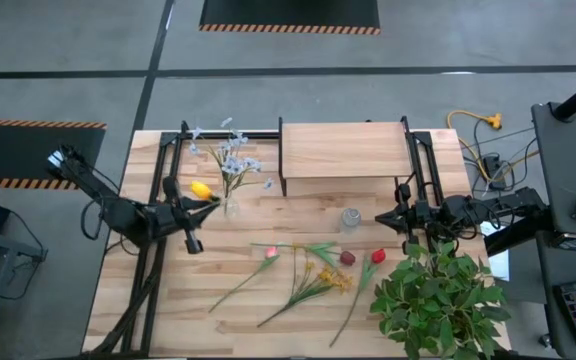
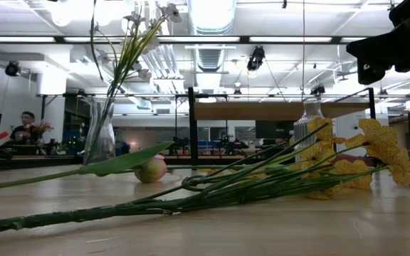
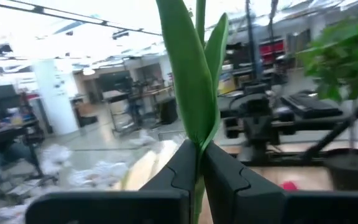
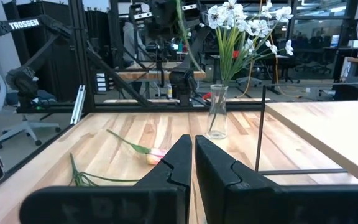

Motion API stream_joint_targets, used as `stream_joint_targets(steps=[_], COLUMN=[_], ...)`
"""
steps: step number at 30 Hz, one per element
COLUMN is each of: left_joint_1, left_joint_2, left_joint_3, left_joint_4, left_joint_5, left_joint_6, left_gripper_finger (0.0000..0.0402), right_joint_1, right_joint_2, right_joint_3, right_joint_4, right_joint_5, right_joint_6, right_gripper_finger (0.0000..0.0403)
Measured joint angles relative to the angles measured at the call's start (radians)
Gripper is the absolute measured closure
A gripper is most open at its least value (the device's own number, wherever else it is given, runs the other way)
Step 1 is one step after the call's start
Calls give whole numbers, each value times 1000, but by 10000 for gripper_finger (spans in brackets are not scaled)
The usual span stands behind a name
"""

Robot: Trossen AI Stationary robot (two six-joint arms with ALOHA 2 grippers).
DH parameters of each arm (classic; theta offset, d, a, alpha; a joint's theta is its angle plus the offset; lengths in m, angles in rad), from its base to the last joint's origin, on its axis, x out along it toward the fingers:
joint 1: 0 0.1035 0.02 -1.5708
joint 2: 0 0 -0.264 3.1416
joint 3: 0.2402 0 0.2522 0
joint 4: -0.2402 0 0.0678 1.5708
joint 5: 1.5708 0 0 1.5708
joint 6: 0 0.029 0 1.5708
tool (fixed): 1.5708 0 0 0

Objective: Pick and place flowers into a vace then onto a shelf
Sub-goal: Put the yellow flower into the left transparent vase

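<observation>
The yellow tulip-like flower on its long green stem point(image 1: 201, 189) is clamped between my left gripper point(image 1: 184, 207)'s closed fingers; seen from above, the head points toward eleven o'clock. The clear glass vase holding pale blue-white sprigs point(image 1: 230, 207) stands just beside it at three o'clock, so I judge the stem must swing upright over that mouth. My right gripper point(image 1: 400, 218), fingers together and empty, waits near the small clear glass jar point(image 1: 350, 219).
</observation>
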Motion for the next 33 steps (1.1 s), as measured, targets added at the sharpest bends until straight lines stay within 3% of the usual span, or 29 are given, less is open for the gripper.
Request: stream_joint_targets(steps=[5,17,33], left_joint_1=[53,126,232], left_joint_2=[-3,4,4], left_joint_3=[1,-12,-150], left_joint_4=[2,4,11], left_joint_5=[-114,-109,-110], left_joint_6=[23,-103,-285], left_gripper_finger=[396,396,396], right_joint_1=[0,0,0], right_joint_2=[0,0,0], right_joint_3=[0,0,0], right_joint_4=[1,1,0], right_joint_5=[2,1,0], right_joint_6=[-35,-10,-10], right_gripper_finger=[390,390,390])
